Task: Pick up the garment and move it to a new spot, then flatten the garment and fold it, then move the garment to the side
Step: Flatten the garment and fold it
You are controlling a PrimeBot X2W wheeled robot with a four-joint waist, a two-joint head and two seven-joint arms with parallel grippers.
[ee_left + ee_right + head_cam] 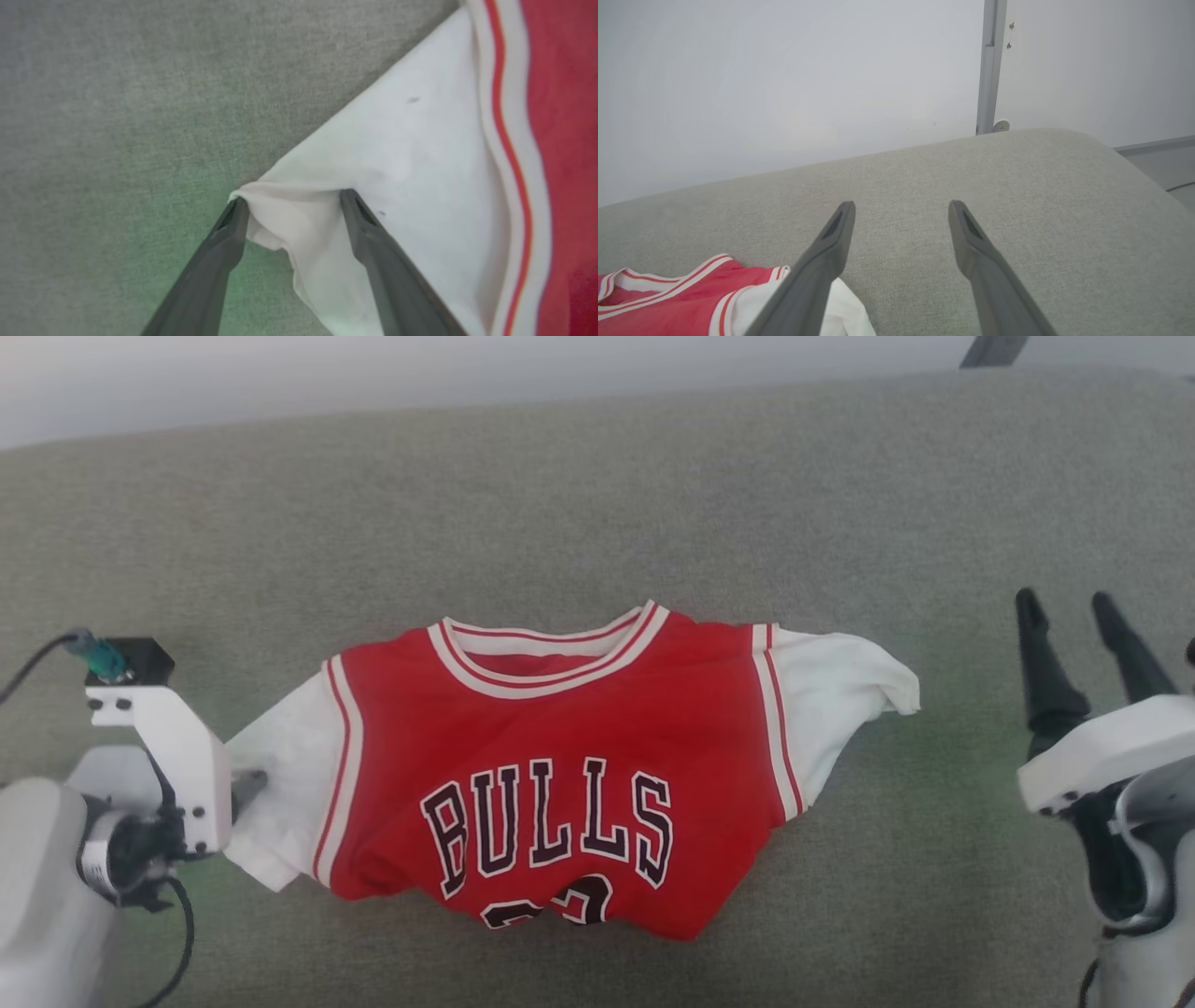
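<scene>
Head view | garment (560, 728) reads "BULLS" | left end effector (294, 196) apart astride sleeve (420, 154) | right end effector (901, 205) apart

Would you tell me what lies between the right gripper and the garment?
Bare grey upholstery, seen in the head view; the right gripper stands apart from the garment.

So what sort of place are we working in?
Probably an indoor room, at a sofa or padded bench: the garment lies on grey upholstered fabric, backed by a plain pale wall.
</scene>
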